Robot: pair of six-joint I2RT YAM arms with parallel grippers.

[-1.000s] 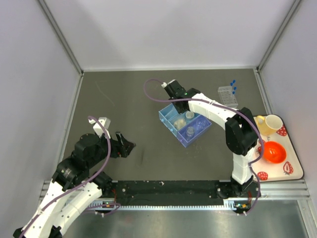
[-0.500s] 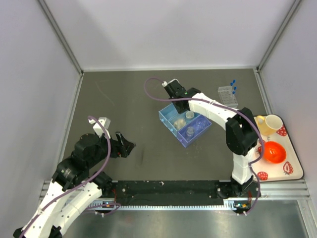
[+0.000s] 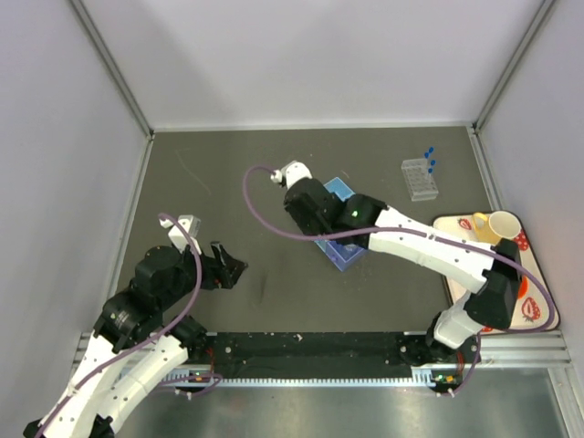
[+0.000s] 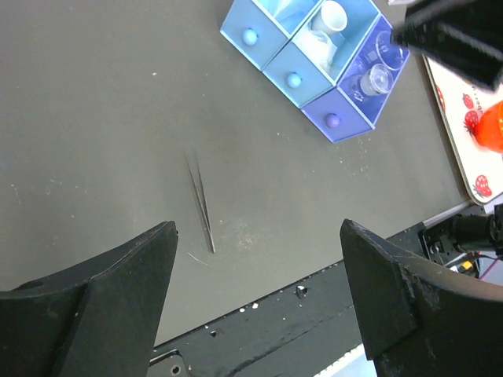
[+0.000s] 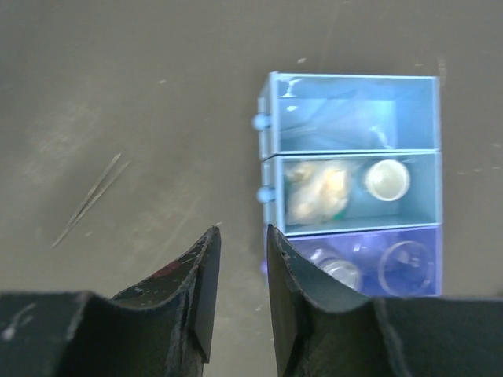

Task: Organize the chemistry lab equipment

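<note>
**A:** From above, where is there room to move?

**B:** The far left of the desk [image 3: 228, 164] lies bare up to the wall rails. The left fingers [image 3: 228, 266] hang spread wide and empty near the left edge. The right arm [image 3: 411, 242] now lies stretched high across the middle. A second ago its elbow stood upright by the strawberry tray [image 3: 540, 315]. It now covers most of the blue drawer box [image 3: 339, 257]. The clear tube rack [image 3: 419, 179] with its blue-capped tubes [image 3: 429, 157] sits unmoved at the far right, well apart from the box.

**A:** And the left wrist view?

**B:** Thin tweezers [image 4: 200, 203] lie flat on open desk between the fingers and the box, touching neither. The box's purple compartment holds tiny clear beakers [image 4: 376, 75].

**A:** Right wrist?

**B:** The right fingers [image 5: 206, 255] stand slightly parted, gripping nothing, over bare desk just left of the box. The middle compartment holds a blurred pale-yellow lump [image 5: 318, 188] and a small white cup [image 5: 387, 179]. The tweezers lie well to the left.
</note>
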